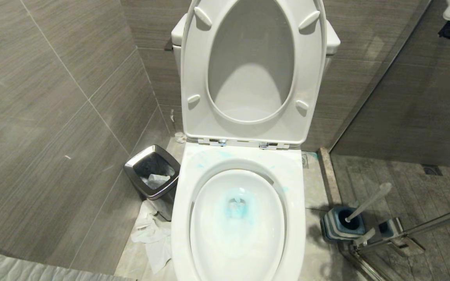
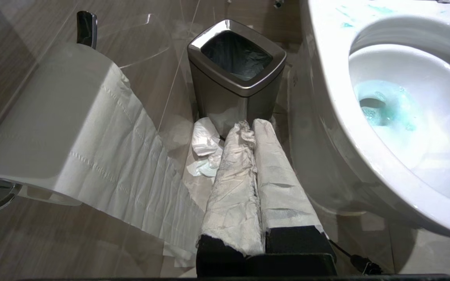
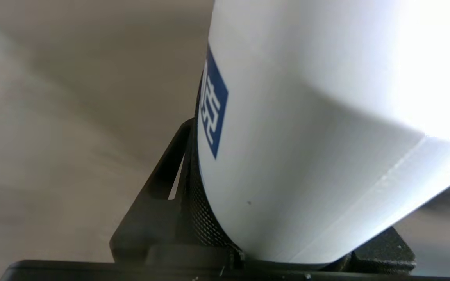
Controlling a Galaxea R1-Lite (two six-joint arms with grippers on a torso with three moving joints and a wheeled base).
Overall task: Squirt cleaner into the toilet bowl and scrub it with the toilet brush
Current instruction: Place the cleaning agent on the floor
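Note:
The toilet bowl [image 1: 182, 218] stands open in the middle of the head view, with blue-teal liquid [image 1: 237, 208] pooled at its drain and faint blue smears on the rim; its rim [image 2: 326, 97] also shows in the left wrist view. The toilet brush [image 1: 367, 203] leans in its blue-grey holder [image 1: 340, 224] on the floor to the right. Part of my right gripper shows at the top right edge of the head view. My right gripper [image 3: 287, 195] is shut on the cleaner [image 3: 307, 136], a white bottle with a blue label; its cap is out of view. My left gripper [image 2: 250, 127], its fingers wrapped in white paper, is shut beside the bowl.
A steel-rimmed waste bin [image 1: 152, 173] stands left of the toilet, with crumpled paper [image 1: 152, 234] on the floor by it. A toilet paper roll [image 2: 53, 117] hangs on the left wall. The seat and lid [image 1: 252, 70] are raised. A glass partition [image 1: 404, 78] closes the right side.

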